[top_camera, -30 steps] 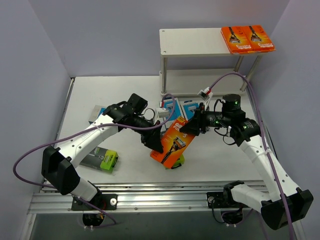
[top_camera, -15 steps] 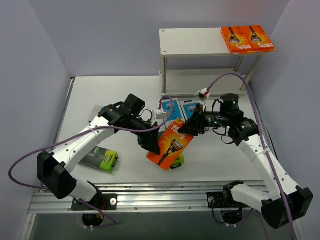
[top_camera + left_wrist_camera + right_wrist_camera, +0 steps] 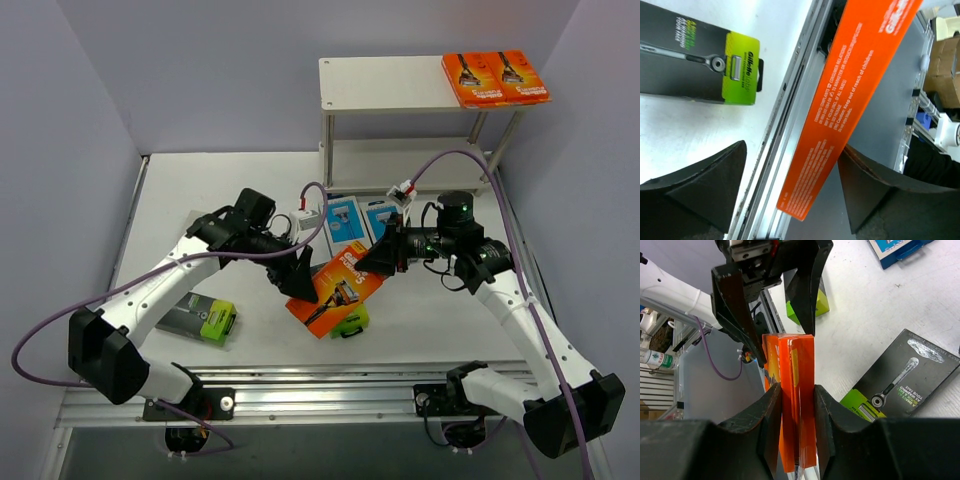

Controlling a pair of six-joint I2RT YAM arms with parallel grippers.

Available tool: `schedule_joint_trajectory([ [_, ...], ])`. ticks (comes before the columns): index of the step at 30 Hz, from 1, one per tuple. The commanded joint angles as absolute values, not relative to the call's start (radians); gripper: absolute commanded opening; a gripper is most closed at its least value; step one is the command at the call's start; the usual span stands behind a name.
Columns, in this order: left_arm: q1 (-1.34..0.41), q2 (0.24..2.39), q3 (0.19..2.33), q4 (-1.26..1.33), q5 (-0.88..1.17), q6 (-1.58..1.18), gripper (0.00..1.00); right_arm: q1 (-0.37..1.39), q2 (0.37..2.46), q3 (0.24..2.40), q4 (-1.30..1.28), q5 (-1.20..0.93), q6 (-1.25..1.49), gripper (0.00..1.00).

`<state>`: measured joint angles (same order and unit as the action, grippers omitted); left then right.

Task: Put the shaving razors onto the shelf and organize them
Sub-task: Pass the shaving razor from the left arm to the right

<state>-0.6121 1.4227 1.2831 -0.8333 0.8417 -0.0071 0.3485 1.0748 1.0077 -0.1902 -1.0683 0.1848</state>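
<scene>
The right gripper [image 3: 380, 259] squeezes one orange pack [image 3: 335, 288] by its top right end. Its two fingers press flat on both sides of the pack. The pack hangs in the air over the middle of the table [image 3: 440, 320], tilted, with its low end down and to the left.

The left gripper [image 3: 299, 279] is at that low end. Its jaws stand wide open. The pack's end sits between the two fingers, and nothing is squeezed. In the left wrist view the pack is closer to one finger than the other. I cannot tell if it touches that finger.

The shelf [image 3: 385, 85] stands at the back of the table. Two orange packs [image 3: 495, 78] lie flat side by side on the right end of its top board. Its lower board is partly hidden by the top one.

Two blue packs [image 3: 360, 218] lie flat on the table just in front of the shelf, side by side, between the two arms.

A black pack [image 3: 200, 318] with a green end lies flat on the table at the near left, under the left arm. The other black pack [image 3: 350, 322] lies below the orange pack. From above only its green end shows.
</scene>
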Motion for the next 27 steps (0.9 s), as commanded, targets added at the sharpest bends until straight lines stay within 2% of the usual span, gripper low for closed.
schedule_joint_trajectory([
  [1, -0.583, 1.373, 1.285, -0.766, 0.834, -0.035, 0.84, 0.351, 1.063, 1.015, -0.163, -1.06, 0.207, 0.0],
  [3, -0.56, 1.365, 1.282, -0.755, 0.831, -0.047, 0.87, 0.35, 1.068, 1.019, -0.17, -1.042, 0.204, 0.0],
  [4, -0.552, 1.353, 1.282, -0.752, 0.821, -0.055, 0.96, 0.344, 1.071, 1.019, -0.175, -1.031, 0.203, 0.0],
  [16, -0.388, 1.223, 1.263, -0.683, 0.683, -0.166, 0.94, 0.258, 1.08, 1.008, -0.13, -0.907, 0.271, 0.0],
  [20, -0.335, 1.166, 1.207, -0.6, 0.612, -0.227, 0.94, 0.238, 1.06, 0.98, -0.01, -0.827, 0.397, 0.0],
  [27, -0.316, 1.086, 1.069, -0.376, 0.681, -0.374, 0.94, 0.241, 1.02, 0.956, 0.181, -0.634, 0.646, 0.0],
])
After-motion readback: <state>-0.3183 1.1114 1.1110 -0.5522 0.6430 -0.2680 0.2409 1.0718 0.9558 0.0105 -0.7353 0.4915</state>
